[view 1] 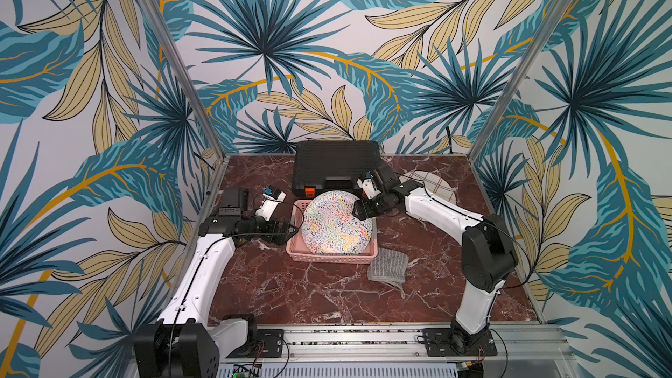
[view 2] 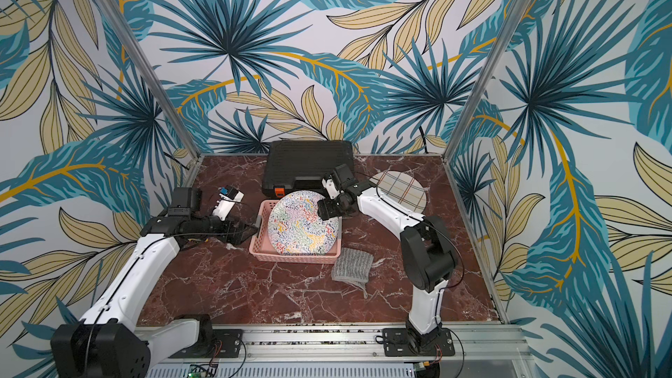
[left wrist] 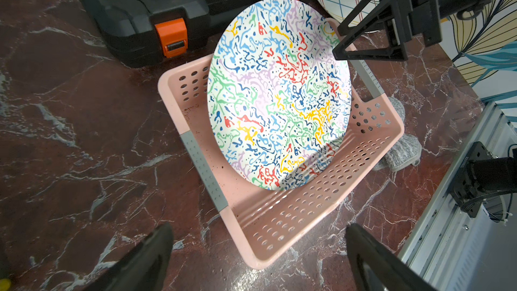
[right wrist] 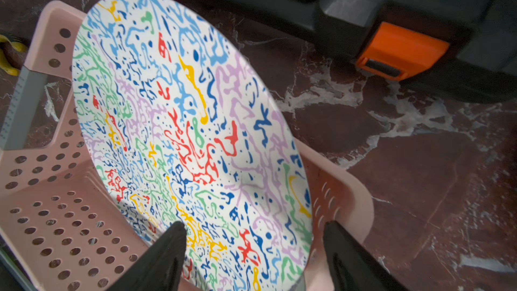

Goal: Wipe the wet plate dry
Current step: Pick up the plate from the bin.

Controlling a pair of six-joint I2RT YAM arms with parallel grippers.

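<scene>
Right wrist view shows you where this could go wrong. The plate (right wrist: 181,121) leans tilted in the pink basket (right wrist: 53,15), stretching away ahead of the right gripper (right wrist: 253,228). That gripper straddles the plate's nearest rim, with one finger over the patterned face and the other outside the edge, close to the basket wall.

If you close from here, I judge the outer finger could snag that wall and pinch basket and plate together, so a lift would drag both. The bite is only on the rim. If the glaze is wet, as the task says, the plate could slide out and drop back, or swing into the black case (view 1: 336,165) just beyond the gripper.

The grey cloth (view 1: 387,265) lies untouched on the tabletop (view 1: 309,296), back toward the right arm's base, so no wiping can start yet.

The right gripper's jaws stand apart and grip nothing, and I cannot tell whether either finger touches the plate. The left gripper (left wrist: 258,229) is spread fully wide and empty, with the basket's side wall just ahead of it and the plate beyond that.
</scene>
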